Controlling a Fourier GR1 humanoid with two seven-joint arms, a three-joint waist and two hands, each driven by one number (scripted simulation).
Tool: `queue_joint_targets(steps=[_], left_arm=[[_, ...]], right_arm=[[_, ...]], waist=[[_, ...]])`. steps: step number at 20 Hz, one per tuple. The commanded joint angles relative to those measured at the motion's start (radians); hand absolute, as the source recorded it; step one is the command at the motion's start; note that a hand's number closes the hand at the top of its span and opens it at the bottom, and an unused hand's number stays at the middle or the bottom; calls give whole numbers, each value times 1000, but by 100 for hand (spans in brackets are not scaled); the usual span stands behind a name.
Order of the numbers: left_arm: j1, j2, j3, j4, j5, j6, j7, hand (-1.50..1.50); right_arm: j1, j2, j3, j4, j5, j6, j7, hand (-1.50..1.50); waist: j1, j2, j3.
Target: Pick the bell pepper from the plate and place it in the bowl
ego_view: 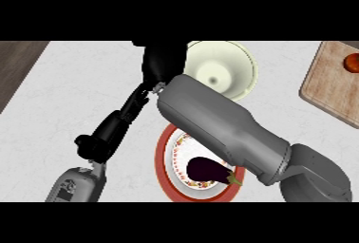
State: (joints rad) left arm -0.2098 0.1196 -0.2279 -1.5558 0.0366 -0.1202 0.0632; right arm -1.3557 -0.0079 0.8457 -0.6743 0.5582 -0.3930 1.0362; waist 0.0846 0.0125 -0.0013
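Note:
A red-rimmed patterned plate [168, 163] lies at the lower centre, partly under my right forearm. On it sits a dark purple eggplant [205, 169] with a green stem; I see no bell pepper. The cream bowl [231, 61] stands at the top centre. My right hand [163, 59] is a black shape at the end of the grey forearm, just beside the bowl's left rim, and I cannot see whether it holds anything. My left hand [116, 121] is to the left of the plate, its fingers stretched straight toward the upper right, holding nothing.
A wooden cutting board [329, 85] lies at the right edge with a small red-orange item [353, 61] on it. The dark counter edge [17, 61] runs along the upper left. White marble counter surrounds the plate and bowl.

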Motion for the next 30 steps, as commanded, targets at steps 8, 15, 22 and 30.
queue_joint_targets(steps=[8, 15, 22, 30], left_arm=[[41, 15, 21, 27, 11, -25, -15, 0], [69, 31, 36, -1, 5, -29, -29, 0], [43, -22, 4, -16, -19, 10, 7, 0], [30, -12, 18, 27, -29, -6, -16, 0]], right_arm=[[-74, 8, -50, 220, 52, -138, 87, 150], [-63, 7, -53, 418, 162, -253, 19, 150], [9, -5, -236, 463, -29, -97, -134, 150], [79, -74, -382, 451, -144, -145, -474, -150]], waist=[[-27, 2, -1], [-38, 1, 0], [-36, 8, 2], [-33, 12, 2]])
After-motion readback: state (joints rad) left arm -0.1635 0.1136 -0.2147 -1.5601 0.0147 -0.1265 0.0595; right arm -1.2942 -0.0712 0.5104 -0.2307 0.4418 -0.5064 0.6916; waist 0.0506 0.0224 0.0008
